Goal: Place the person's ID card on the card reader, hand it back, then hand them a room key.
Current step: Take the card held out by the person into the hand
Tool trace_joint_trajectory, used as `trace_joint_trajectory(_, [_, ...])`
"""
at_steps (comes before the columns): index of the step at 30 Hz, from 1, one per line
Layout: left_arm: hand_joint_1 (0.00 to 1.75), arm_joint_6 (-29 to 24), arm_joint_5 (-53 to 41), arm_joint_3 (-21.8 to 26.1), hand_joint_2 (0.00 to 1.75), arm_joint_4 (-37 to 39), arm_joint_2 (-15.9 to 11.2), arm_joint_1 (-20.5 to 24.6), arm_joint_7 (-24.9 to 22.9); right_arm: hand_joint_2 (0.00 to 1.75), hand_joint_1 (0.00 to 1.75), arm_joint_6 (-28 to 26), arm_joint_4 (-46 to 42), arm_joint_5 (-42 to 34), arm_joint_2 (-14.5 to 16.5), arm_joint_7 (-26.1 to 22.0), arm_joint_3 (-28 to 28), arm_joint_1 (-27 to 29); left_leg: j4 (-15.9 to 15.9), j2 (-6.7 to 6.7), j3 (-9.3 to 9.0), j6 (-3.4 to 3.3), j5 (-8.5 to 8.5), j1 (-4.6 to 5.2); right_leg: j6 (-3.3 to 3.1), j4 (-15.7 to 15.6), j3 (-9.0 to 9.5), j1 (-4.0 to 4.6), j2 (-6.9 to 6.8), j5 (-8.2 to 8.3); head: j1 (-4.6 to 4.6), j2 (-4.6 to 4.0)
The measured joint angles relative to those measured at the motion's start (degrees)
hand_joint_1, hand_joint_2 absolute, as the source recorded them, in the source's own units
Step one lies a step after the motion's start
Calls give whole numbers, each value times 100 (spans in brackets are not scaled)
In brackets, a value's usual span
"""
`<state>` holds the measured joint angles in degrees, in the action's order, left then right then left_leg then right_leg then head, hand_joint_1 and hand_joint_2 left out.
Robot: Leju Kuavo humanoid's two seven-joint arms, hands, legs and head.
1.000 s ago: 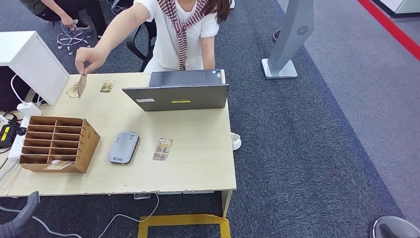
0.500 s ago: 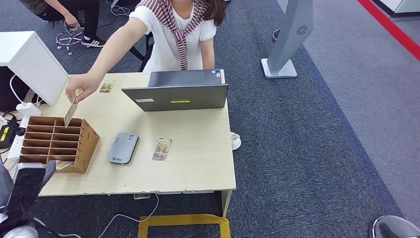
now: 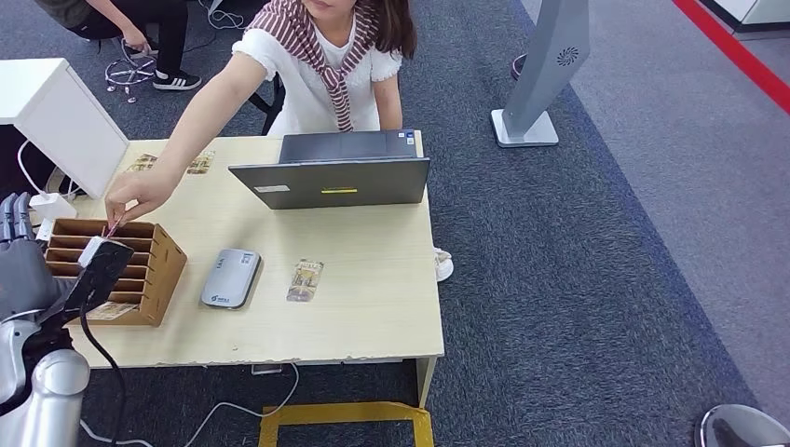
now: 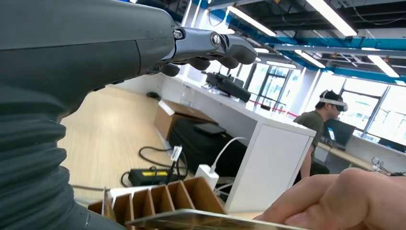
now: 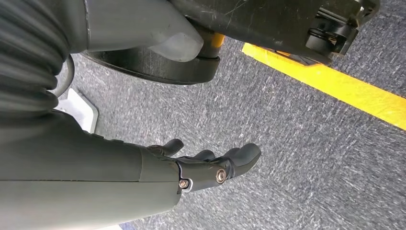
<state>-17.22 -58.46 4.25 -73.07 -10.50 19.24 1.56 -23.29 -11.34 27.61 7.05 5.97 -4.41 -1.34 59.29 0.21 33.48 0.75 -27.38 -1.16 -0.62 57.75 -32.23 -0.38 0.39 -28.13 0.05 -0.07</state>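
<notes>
The robot's left hand (image 3: 17, 244) is raised at the far left of the pale wooden table (image 3: 373, 307), its dark fingers (image 3: 11, 216) stretched out and apart with nothing in them; in the left wrist view the same fingers (image 4: 210, 45) reach out straight over open air. Just beside it stands the brown wooden box of card slots (image 3: 140, 270), with a card lying in its nearest compartment. Over the box's far edge, the person's hand (image 3: 135, 194) in the white short-sleeved top holds the thin ID card (image 3: 114, 226) edge-on, pinched between the fingertips; the wrist view shows that card (image 4: 201, 221) as a flat pale sliver close under the robot's hand, apart from it. Two small cards (image 3: 172, 163) lie on the far side of the table behind. Next along sits the grey rounded card reader (image 3: 231, 277), bare on top, and near it a patterned room key card (image 3: 306, 279) lying flat. Behind those stands the open grey laptop (image 3: 335, 177). The robot's right hand (image 5: 210, 167) hangs above the dark carpet, fingers loosely curled but apart, holding nothing.
</notes>
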Motion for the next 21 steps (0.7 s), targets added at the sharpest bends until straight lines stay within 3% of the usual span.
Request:
trace_joint_trajectory(11, [0, -245, -1269, -471, 175, 1201, -426, 1006, -576, 175, 0, 72, 0, 307, 78, 65, -211, -41, 0, 3, 1, 3, 2, 0, 0, 5, -2, 0, 5, 1, 1, 0])
trace_joint_trajectory(21, [0, -279, -1694, -608, 175, 1559, -576, 1281, -787, 175, 0, 86, 0, 417, 106, 87, -290, -54, 0, 5, 2, 3, 2, 0, 0, 5, -4, 0, 8, 1, 2, 0])
